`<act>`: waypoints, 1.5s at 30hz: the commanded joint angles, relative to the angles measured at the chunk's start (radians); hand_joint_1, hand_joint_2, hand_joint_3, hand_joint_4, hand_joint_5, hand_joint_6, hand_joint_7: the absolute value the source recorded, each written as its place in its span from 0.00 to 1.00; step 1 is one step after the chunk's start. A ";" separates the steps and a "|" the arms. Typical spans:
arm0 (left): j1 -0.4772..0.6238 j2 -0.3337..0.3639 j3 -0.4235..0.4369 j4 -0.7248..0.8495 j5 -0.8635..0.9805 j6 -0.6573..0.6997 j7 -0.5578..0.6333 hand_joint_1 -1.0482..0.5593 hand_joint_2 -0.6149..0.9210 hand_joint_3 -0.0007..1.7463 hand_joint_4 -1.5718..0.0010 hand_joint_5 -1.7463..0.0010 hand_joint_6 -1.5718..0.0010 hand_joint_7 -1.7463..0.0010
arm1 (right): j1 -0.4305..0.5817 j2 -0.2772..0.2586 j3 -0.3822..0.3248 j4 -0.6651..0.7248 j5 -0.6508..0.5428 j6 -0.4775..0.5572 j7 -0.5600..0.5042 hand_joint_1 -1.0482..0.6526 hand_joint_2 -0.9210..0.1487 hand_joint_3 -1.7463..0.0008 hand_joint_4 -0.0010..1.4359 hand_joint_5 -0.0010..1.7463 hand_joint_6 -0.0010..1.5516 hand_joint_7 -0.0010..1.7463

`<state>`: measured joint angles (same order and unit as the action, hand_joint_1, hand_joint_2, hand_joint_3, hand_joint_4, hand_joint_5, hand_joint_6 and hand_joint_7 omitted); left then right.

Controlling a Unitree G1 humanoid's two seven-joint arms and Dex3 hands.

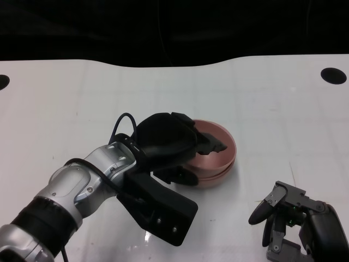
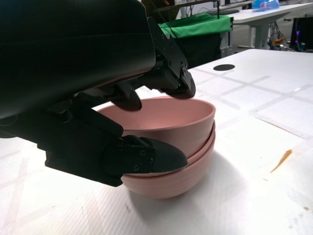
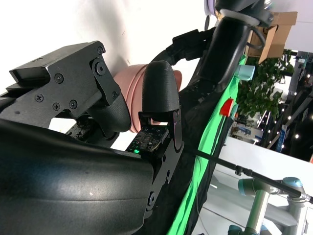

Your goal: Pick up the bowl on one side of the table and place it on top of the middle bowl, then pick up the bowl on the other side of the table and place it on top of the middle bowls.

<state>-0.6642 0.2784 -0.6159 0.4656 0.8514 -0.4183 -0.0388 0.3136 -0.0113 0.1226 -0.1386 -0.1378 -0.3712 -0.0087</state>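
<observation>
The left robot hand point(image 1: 173, 143) has opened around the top bowl's rim at roughly the 9 o'clock side: upper fingers point(image 2: 171, 78) reach over the lip into the cavity, and a lower finger point(image 2: 146, 155) is beside the outer wall. This pink bowl sits nested in the stack point(image 1: 218, 164) near the centre of the table point(image 1: 65, 98). The left wrist view shows at least two lower rims beneath it, so the stack appears complete; this is a judgement, since the exact count is hard to confirm.

The right robot hand point(image 1: 297, 221) rests apart from the stack at about 4 o'clock from it, fingers nearly shut and holding nothing.

Hazards from this state:
- If the left hand withdraws before fully letting go, the finger hooked inside the lip may drag the top bowl upward or sideways, unseating it.
- The lower finger lies at the seam between bowls; pulling it out laterally could shift the bowls beneath.
- A tilted release may leave the top bowl canted rather than seated flush.
</observation>
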 commanded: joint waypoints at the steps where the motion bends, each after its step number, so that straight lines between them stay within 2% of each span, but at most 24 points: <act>1: 0.030 0.043 0.032 -0.070 -0.019 0.022 -0.042 0.19 1.00 0.30 0.87 0.86 0.80 1.00 | 0.004 -0.002 -0.003 -0.007 0.005 0.009 -0.001 0.61 0.59 0.09 0.63 1.00 0.54 0.81; 9: 0.149 0.095 0.134 -0.167 -0.096 -0.040 0.050 0.19 1.00 0.28 0.86 0.82 0.76 0.98 | 0.003 0.000 -0.004 -0.003 0.019 0.009 0.005 0.62 0.59 0.09 0.63 1.00 0.55 0.81; 14: 0.266 0.081 0.223 -0.243 -0.153 -0.050 0.131 0.30 1.00 0.21 0.81 0.75 0.70 0.96 | 0.002 -0.004 -0.006 0.001 0.008 0.003 0.001 0.62 0.59 0.09 0.63 1.00 0.54 0.81; 17: 0.338 0.045 0.267 -0.264 -0.214 -0.070 0.191 0.37 1.00 0.15 0.79 0.64 0.65 0.96 | 0.006 -0.004 -0.006 -0.002 0.014 0.005 0.007 0.62 0.59 0.09 0.63 1.00 0.54 0.81; 18: 0.365 0.028 0.283 -0.270 -0.252 -0.077 0.199 0.39 1.00 0.14 0.81 0.55 0.63 0.95 | 0.007 -0.004 -0.005 -0.004 0.013 0.007 0.007 0.62 0.59 0.09 0.63 1.00 0.54 0.81; 19: 0.389 0.016 0.297 -0.278 -0.283 -0.082 0.202 0.40 1.00 0.14 0.83 0.47 0.61 0.94 | 0.008 -0.004 -0.005 -0.005 0.012 0.007 0.007 0.62 0.59 0.08 0.63 1.00 0.54 0.81; 23: 0.500 -0.040 0.355 -0.343 -0.439 -0.078 0.175 0.44 1.00 0.15 0.82 0.30 0.58 0.90 | 0.008 -0.006 -0.005 -0.006 0.007 0.010 0.008 0.62 0.59 0.09 0.63 1.00 0.54 0.81; 24: 0.525 -0.053 0.368 -0.360 -0.482 -0.070 0.164 0.45 1.00 0.15 0.81 0.27 0.58 0.88 | 0.008 -0.006 -0.005 -0.006 0.008 0.011 0.009 0.62 0.59 0.09 0.62 1.00 0.54 0.81; 25: 0.542 -0.063 0.378 -0.373 -0.511 -0.063 0.154 0.46 1.00 0.15 0.80 0.24 0.60 0.80 | 0.008 -0.006 -0.005 -0.006 0.008 0.011 0.010 0.62 0.59 0.09 0.62 1.00 0.54 0.81; 26: 0.553 -0.069 0.384 -0.382 -0.529 -0.058 0.145 0.46 1.00 0.16 0.80 0.22 0.67 0.66 | 0.008 -0.006 -0.005 -0.006 0.009 0.012 0.010 0.62 0.59 0.09 0.62 1.00 0.54 0.81; 28: 0.594 -0.087 0.399 -0.414 -0.605 -0.030 0.112 0.46 1.00 0.16 0.79 0.21 0.71 0.58 | 0.007 -0.005 -0.005 -0.006 0.007 0.011 0.009 0.62 0.59 0.09 0.62 1.00 0.54 0.81; 29: 0.623 -0.099 0.409 -0.436 -0.657 -0.011 0.090 0.48 1.00 0.16 0.74 0.22 0.71 0.49 | 0.007 -0.005 -0.006 -0.005 0.006 0.010 0.007 0.62 0.59 0.09 0.62 1.00 0.54 0.81; 33: 0.729 -0.136 0.438 -0.551 -0.810 0.111 0.028 0.50 1.00 0.16 0.66 0.21 0.67 0.38 | 0.009 -0.004 -0.003 -0.009 0.010 0.012 0.011 0.62 0.59 0.09 0.62 1.00 0.54 0.81; 35: 0.769 -0.150 0.448 -0.614 -0.858 0.191 0.007 0.52 1.00 0.18 0.63 0.20 0.65 0.37 | 0.009 -0.003 -0.003 -0.011 0.008 0.016 0.009 0.62 0.59 0.09 0.62 1.00 0.54 0.81; 39: 0.818 -0.158 0.472 -0.697 -0.902 0.315 -0.014 0.54 0.89 0.40 0.57 0.19 0.60 0.36 | 0.005 -0.004 -0.005 -0.004 0.011 0.009 0.010 0.62 0.59 0.09 0.62 1.00 0.54 0.81; 45: 0.841 -0.164 0.508 -0.699 -0.932 0.360 -0.047 0.55 0.82 0.52 0.51 0.12 0.54 0.30 | 0.010 -0.005 -0.005 -0.007 0.008 0.011 0.010 0.62 0.59 0.09 0.62 1.00 0.54 0.81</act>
<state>0.1705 0.1054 -0.1220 -0.2379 -0.0691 -0.0599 -0.0669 0.3182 -0.0114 0.1206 -0.1398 -0.1382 -0.3585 0.0006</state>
